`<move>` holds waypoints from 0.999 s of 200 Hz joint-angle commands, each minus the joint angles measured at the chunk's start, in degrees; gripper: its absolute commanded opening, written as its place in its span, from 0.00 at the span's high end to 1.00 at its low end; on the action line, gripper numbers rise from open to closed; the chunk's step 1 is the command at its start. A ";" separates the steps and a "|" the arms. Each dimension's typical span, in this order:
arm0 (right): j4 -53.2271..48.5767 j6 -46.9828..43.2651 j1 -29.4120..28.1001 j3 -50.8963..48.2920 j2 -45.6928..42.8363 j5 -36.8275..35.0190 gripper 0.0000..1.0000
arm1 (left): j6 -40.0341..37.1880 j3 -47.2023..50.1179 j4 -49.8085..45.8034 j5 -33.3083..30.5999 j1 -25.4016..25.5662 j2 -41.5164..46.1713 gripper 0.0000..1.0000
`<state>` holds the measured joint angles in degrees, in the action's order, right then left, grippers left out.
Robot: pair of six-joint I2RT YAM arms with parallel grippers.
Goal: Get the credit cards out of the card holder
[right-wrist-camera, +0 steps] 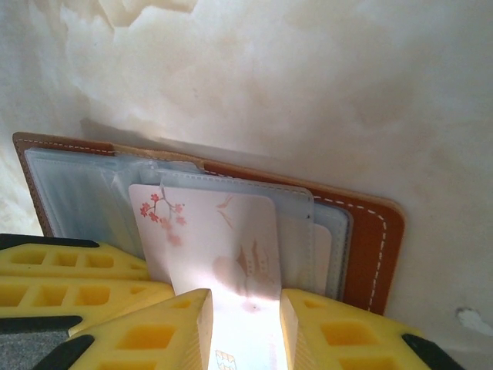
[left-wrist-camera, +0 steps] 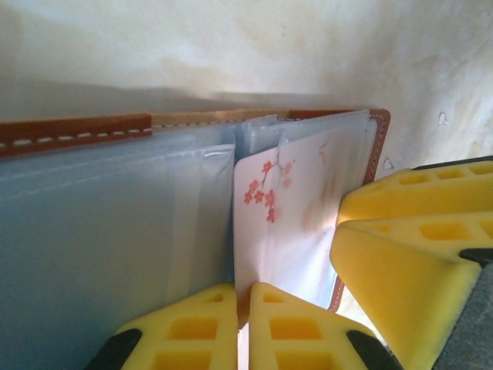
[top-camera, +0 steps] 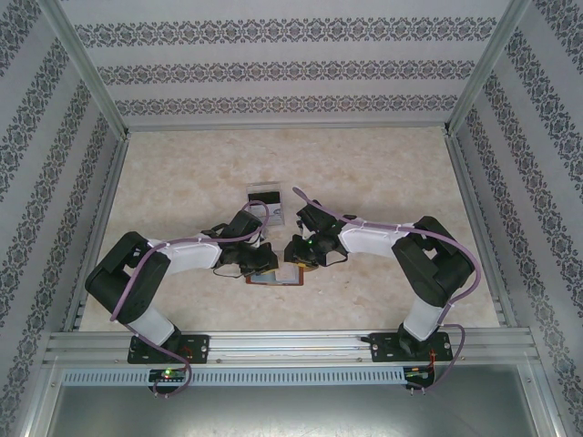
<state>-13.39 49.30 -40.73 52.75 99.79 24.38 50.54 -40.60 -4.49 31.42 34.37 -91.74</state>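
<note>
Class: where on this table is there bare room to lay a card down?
Bare table: between the clear tray and the back wall, and either far corner. Crowded: the middle, where the left pincer, shut on a credit card, and right pincer meet over the card holder.

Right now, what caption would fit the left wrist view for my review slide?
Left gripper pinches a blossom-printed card in the open brown card holder.
</note>
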 commanded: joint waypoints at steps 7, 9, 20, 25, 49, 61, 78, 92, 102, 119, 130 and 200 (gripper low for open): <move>-2.47 -0.13 -0.39 -2.04 -0.21 -2.79 0.69 | -3.48 -0.75 -5.29 -2.46 -0.78 2.97 0.94; -2.49 -0.20 -0.38 -2.04 -0.21 -2.83 0.69 | -3.66 -0.78 -5.78 -2.67 -0.79 3.13 0.94; -2.77 -0.42 -0.28 -1.97 0.06 -2.85 0.69 | -4.88 -1.22 -7.99 -3.37 -1.04 4.05 0.96; -2.85 -0.53 -0.28 -1.95 0.13 -2.77 0.69 | -5.39 -1.44 -8.87 -3.48 -1.26 4.46 0.96; -2.96 -0.75 -0.15 -1.78 0.28 -2.84 0.69 | -7.64 -2.66 -13.12 -4.38 -2.06 6.27 0.97; -2.95 -0.70 -0.15 -1.86 0.15 -2.85 0.69 | -8.93 -3.32 -15.51 -5.51 -2.37 7.13 0.96; -2.88 -0.59 -0.23 -1.95 0.14 -2.76 0.69 | -10.22 -4.33 -18.28 -6.48 -2.66 7.67 0.96; -3.00 -0.67 -0.22 -1.71 0.25 -2.63 0.69 | -11.20 -5.54 -20.32 -7.16 -2.68 7.56 0.96; -3.09 -0.86 -0.21 -1.56 0.24 -2.59 0.69 | -12.08 -6.51 -22.04 -7.50 -2.73 7.04 0.96; -3.13 -0.72 -0.24 -1.43 0.14 -2.59 0.69 | -13.13 -8.03 -24.37 -8.09 -2.73 5.99 0.96; -3.10 -0.69 -0.26 -1.42 0.06 -2.59 0.69 | -13.44 -8.42 -24.95 -8.20 -2.72 5.64 0.96; -2.86 -0.69 -0.24 -1.28 -0.03 -2.26 0.69 | -12.37 -9.78 -22.08 -2.61 -1.90 2.61 0.90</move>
<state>-13.26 49.25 -40.75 52.58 99.66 24.21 38.50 -49.30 -26.37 25.74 32.14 -86.85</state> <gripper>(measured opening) 0.311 0.088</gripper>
